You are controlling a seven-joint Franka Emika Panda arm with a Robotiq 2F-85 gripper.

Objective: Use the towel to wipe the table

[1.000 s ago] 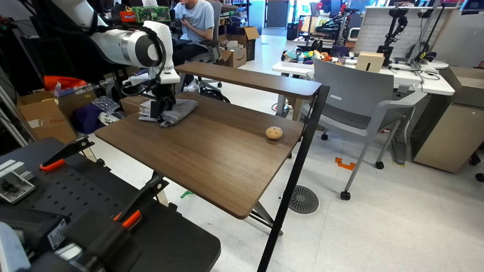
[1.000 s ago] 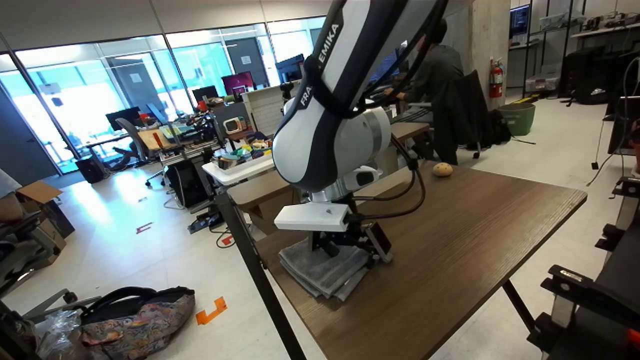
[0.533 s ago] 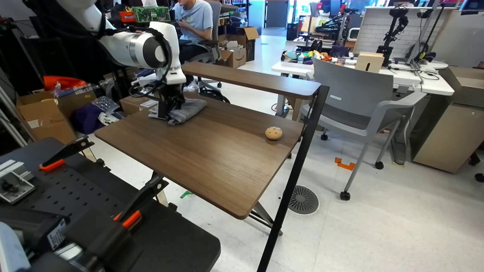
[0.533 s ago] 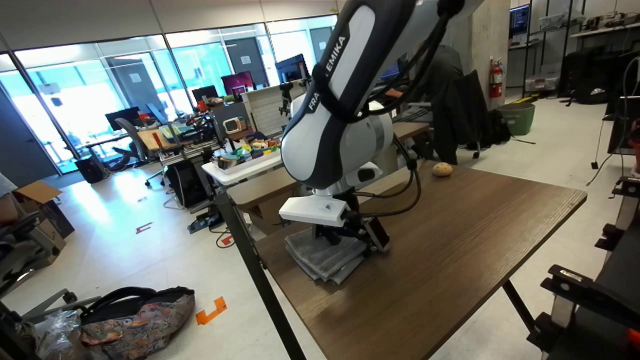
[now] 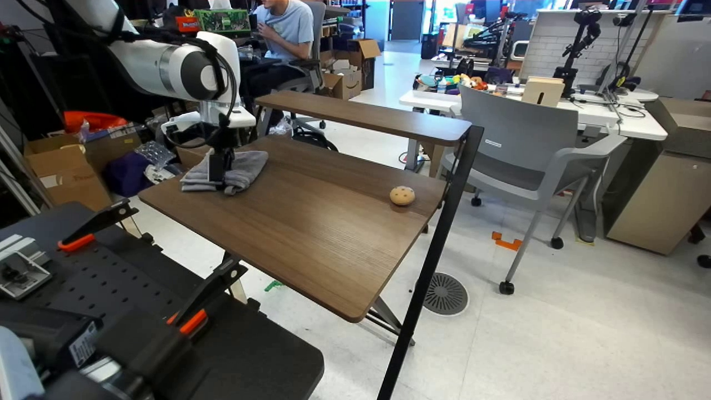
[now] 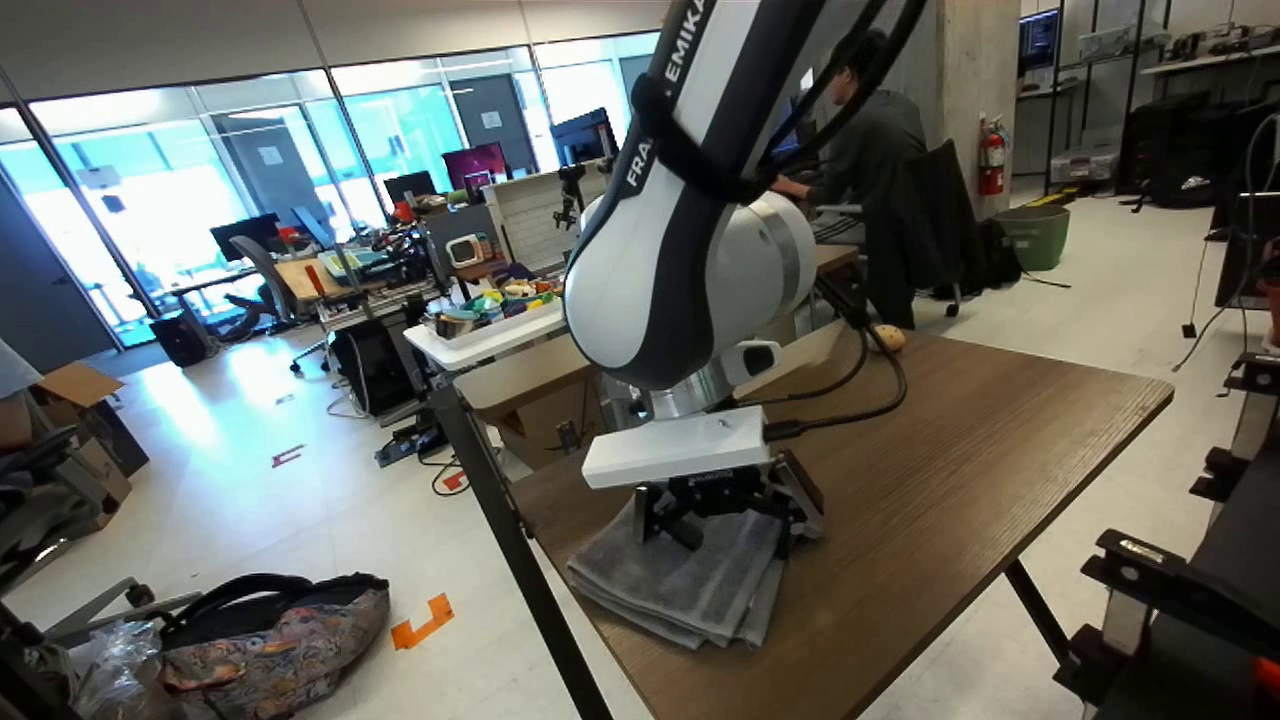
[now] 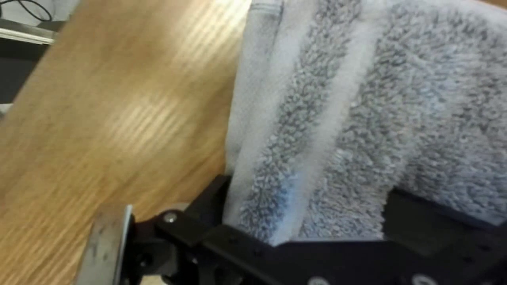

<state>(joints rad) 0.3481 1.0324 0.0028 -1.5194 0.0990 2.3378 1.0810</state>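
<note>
Robotiq gripper (image 7: 308, 189) was pointed down at the gray towel (image 6: 660, 590), fingers spread wide. In the wrist view, one finger was seen right at the towel's folded edge, the second over its pile, with fabric framed between them. Contact of the fingertips with the tabletop could not be confirmed.

Towel was laid folded on the wood-grain table (image 5: 311, 233), near the left edge of the top in an exterior view. Stacked layers were shown in both exterior views, pale stripes in the wrist view; part of the cloth was covered by the gripper.

Speckled tan ball (image 5: 402, 195) was placed on the same top, well apart from the towel; it was partly hidden by a black cable (image 6: 800, 427) in an exterior view.

Franka arm (image 6: 640, 280) was extended over the table. A narrow brown board (image 5: 361, 114) was mounted higher, along the table's far side; a gray chair (image 5: 522, 133) was parked near its right end. A black bench (image 5: 266, 350) with two orange-trimmed clamps (image 5: 214, 286) was positioned nearest the camera. In the background, a person in a light T-shirt (image 5: 291, 30) was seated.
</note>
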